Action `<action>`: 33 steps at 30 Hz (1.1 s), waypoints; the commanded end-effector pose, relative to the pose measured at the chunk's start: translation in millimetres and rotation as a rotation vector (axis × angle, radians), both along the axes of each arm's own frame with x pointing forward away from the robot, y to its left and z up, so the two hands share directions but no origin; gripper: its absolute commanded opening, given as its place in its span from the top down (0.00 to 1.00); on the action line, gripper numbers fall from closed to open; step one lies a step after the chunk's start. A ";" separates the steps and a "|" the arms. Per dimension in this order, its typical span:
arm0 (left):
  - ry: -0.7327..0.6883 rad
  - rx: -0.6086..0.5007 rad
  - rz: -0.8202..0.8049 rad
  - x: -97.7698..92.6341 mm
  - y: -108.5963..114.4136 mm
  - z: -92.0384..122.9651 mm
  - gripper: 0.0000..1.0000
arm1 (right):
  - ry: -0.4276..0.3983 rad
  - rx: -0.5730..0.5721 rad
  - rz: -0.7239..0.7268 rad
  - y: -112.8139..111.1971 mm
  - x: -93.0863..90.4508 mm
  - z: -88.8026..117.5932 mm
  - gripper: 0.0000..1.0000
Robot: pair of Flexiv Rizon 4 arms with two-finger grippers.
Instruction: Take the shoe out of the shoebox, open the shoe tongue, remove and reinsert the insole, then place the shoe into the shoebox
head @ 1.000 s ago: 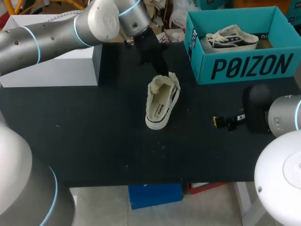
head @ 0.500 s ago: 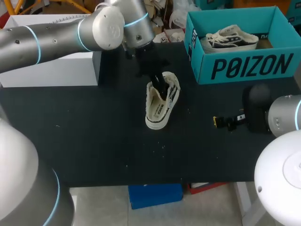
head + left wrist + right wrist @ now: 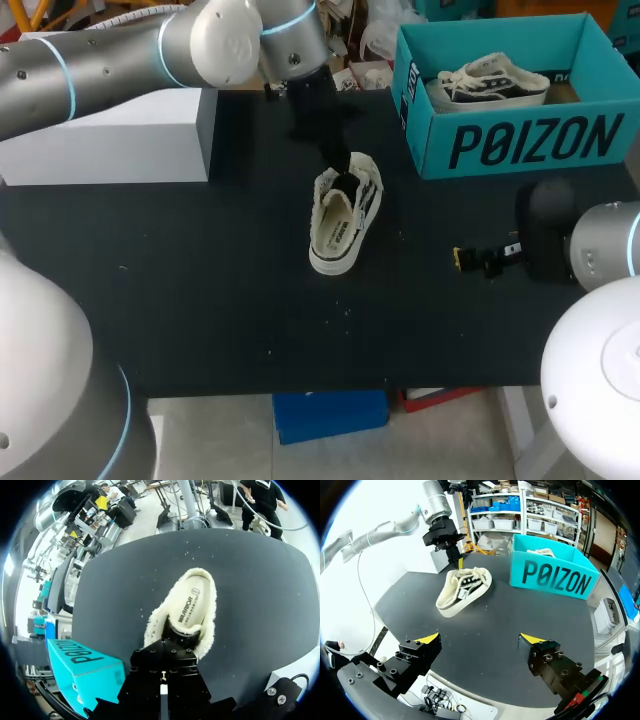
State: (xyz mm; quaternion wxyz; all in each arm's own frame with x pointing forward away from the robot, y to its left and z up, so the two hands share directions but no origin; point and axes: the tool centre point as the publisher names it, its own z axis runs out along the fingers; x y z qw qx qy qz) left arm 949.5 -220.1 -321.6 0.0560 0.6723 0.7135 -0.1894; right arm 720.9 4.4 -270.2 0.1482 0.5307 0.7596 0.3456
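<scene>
Lowered the left tool over the last second from above the far end of the shoe into its fleecy opening; kept the shoe's place and the right arm unchanged. From the head view, find the shoe on the worktop, outside the shoebox and well apart to its near left, long axis running away from the robot, far end leaning slightly right. The left tool is clenched there, sunk in the lining. From the left wrist, look straight down the shoe's length: insole stretching ahead of the tool, a dark patch, probably the tongue, right at it; grip again clenched. From the right wrist, see the right tool released and holding nothing, the shoe well ahead, apart from the shoebox. Judge the left arm far nearer, hence better placed for opening the tongue and drawing the insole out along that axis.
</scene>
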 end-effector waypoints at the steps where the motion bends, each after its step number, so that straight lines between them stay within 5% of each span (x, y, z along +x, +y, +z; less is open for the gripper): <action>1: -0.068 0.033 0.019 -12.1 27.0 22.4 1.00 | -0.001 0.002 0.001 -0.4 -0.4 -0.6 0.00; 2: -0.074 0.041 0.004 -12.3 30.7 21.7 0.98 | -0.001 0.002 0.001 -0.4 -0.4 -0.6 0.00; 4: -0.082 0.059 -0.031 -13.1 36.2 18.4 0.65 | -0.001 0.002 0.001 -0.4 -0.4 -0.6 0.00; 7: -0.095 0.099 -0.060 -13.6 40.1 10.2 0.42 | -0.001 0.002 0.001 -0.4 -0.4 -0.6 0.00; 21: -0.226 0.275 -0.218 -3.0 28.3 -38.6 0.51 | -0.001 0.002 0.001 -0.4 -0.4 -0.6 0.00; 33: -0.197 0.260 -0.182 -5.5 43.6 -64.0 0.53 | -0.001 0.002 0.001 -0.4 -0.4 -0.6 0.00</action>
